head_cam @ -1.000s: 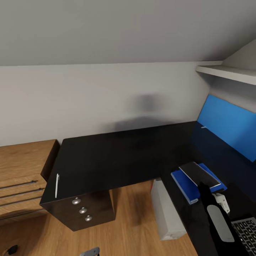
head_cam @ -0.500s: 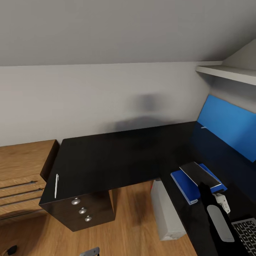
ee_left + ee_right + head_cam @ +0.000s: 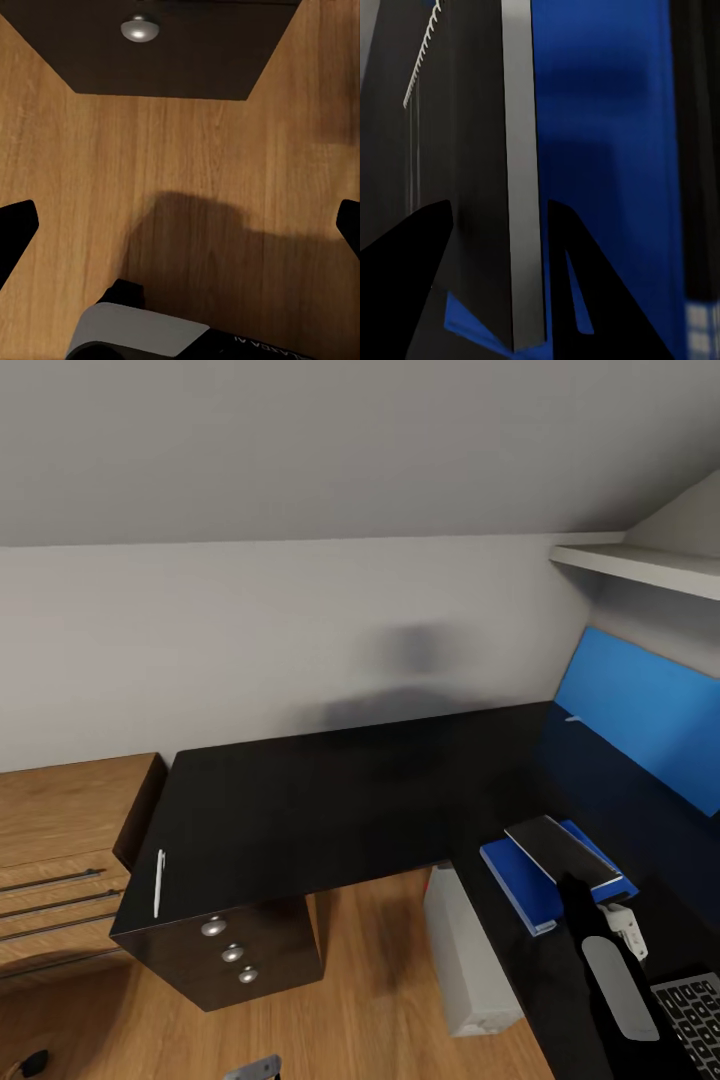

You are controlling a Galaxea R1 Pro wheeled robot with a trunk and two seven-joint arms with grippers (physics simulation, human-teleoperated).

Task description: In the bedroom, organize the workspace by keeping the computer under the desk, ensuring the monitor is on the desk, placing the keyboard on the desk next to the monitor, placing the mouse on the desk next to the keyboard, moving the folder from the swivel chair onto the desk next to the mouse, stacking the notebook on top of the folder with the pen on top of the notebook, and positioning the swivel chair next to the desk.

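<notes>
The right gripper [image 3: 588, 888] has its fingers spread around the notebook [image 3: 565, 851] edge — resting on the folder [image 3: 520, 880] — so pulling back crookedly may drag it off.

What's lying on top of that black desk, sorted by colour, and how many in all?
Blue: 1, the folder
Black: 1, the notebook on the folder
Grey: 1, the keyboard
White: 2, the pen and the mouse
Total: 5

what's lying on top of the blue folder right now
A thin black notebook with a pale grey edge lies on the bright blue flat folder. The black right arm covers the notebook's near corner.
</notes>
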